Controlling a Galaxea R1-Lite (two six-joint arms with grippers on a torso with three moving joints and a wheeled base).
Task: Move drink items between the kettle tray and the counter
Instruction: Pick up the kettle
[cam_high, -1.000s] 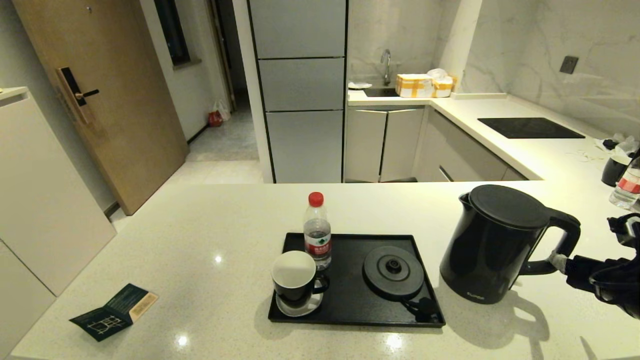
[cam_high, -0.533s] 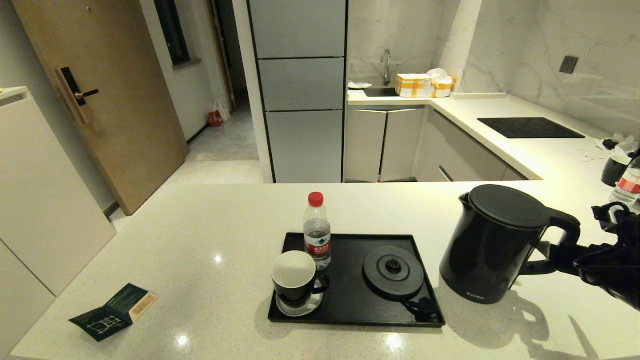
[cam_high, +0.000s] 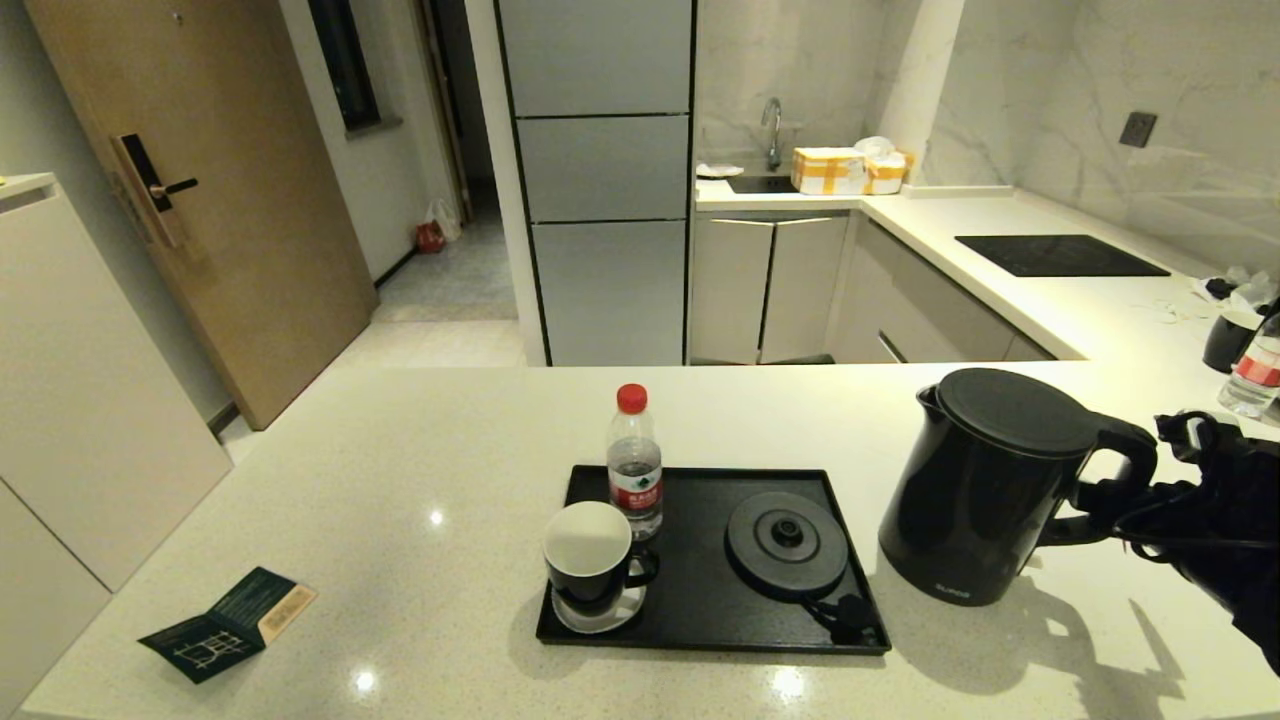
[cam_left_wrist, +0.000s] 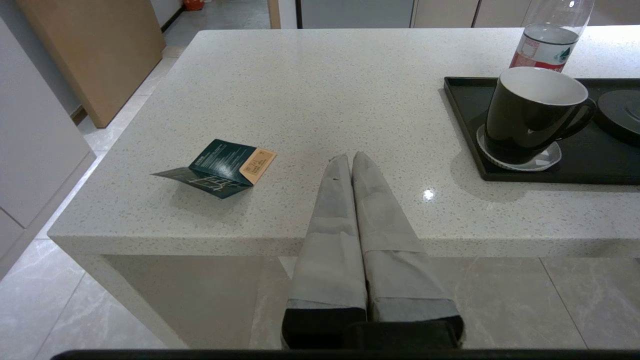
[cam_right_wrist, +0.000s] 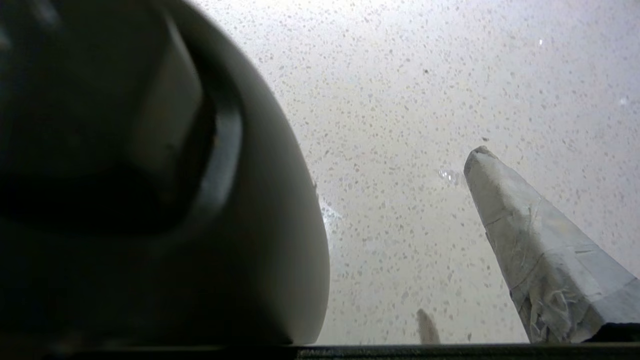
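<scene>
We see the kettle (cam_high: 990, 485) standing upright on the table (cam_high: 400, 470), just off the right edge of the kettle tray (cam_high: 700, 610), with its loop handle turned toward the table's right edge. Our right gripper (cam_high: 1100, 500) is at that handle, level with the loop and pointing toward the kettle body, so the thing to be moved lies straight ahead of this arm and far from the other. In the right wrist view the gripper stands wide: one taped finger (cam_right_wrist: 530, 235) is out to one side with bare table beyond it, while the dark curve of the kettle fills the other side; the second finger is hidden there. We judge that the jaws bracket the handle without clamping it yet. The head view shows what the wrist cannot: the round base disc (cam_high: 787, 545) waiting bare on the tray, beside the mug (cam_high: 590, 555) and the water bottle (cam_high: 634, 465). Our left gripper (cam_left_wrist: 351, 162), fingers pressed together on nothing, hangs parked near the table's near edge by a folded leaflet (cam_left_wrist: 220, 167).
</scene>
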